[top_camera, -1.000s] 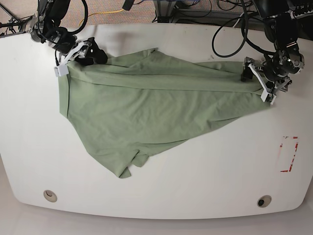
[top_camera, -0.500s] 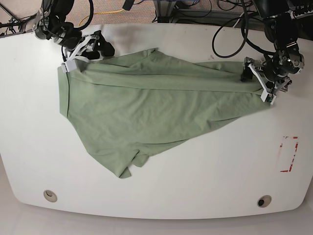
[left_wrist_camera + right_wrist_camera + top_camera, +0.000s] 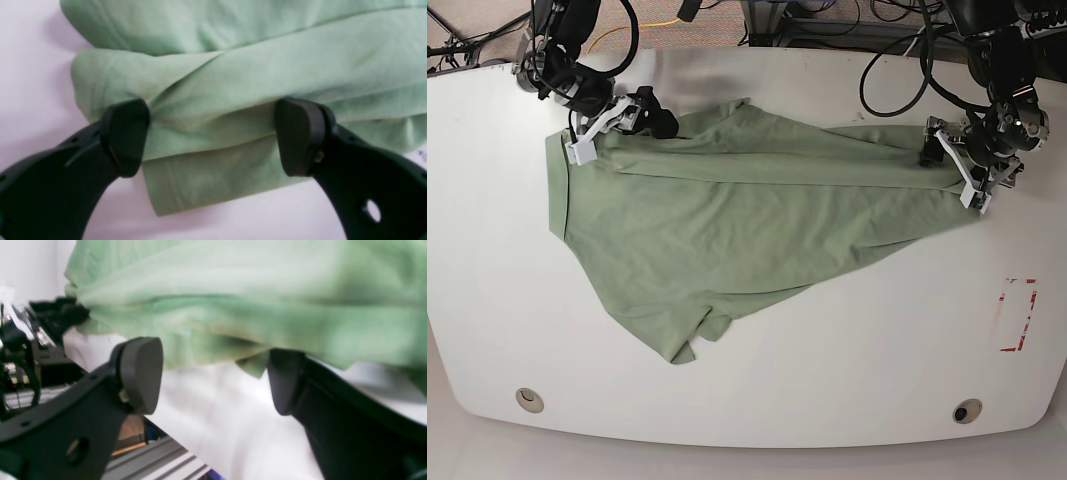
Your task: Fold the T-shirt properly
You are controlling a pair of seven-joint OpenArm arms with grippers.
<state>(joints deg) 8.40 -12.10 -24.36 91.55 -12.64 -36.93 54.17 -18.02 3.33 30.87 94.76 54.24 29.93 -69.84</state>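
The sage-green T-shirt lies spread and creased across the white table, with one sleeve pointing toward the front. My left gripper sits at the shirt's right end. In the left wrist view this gripper is open, its fingers straddling a folded hem of the T-shirt. My right gripper is at the shirt's back left edge. Seen from the right wrist, it is open and the T-shirt bunches just beyond its fingertips.
A red-outlined mark is on the table near the right edge. Two round holes sit near the front edge. Cables and frame parts crowd the back edge behind both arms.
My right gripper has moved to the right along the shirt's back edge, away from the left corner. The left gripper and the shirt's outline have stayed where they were.
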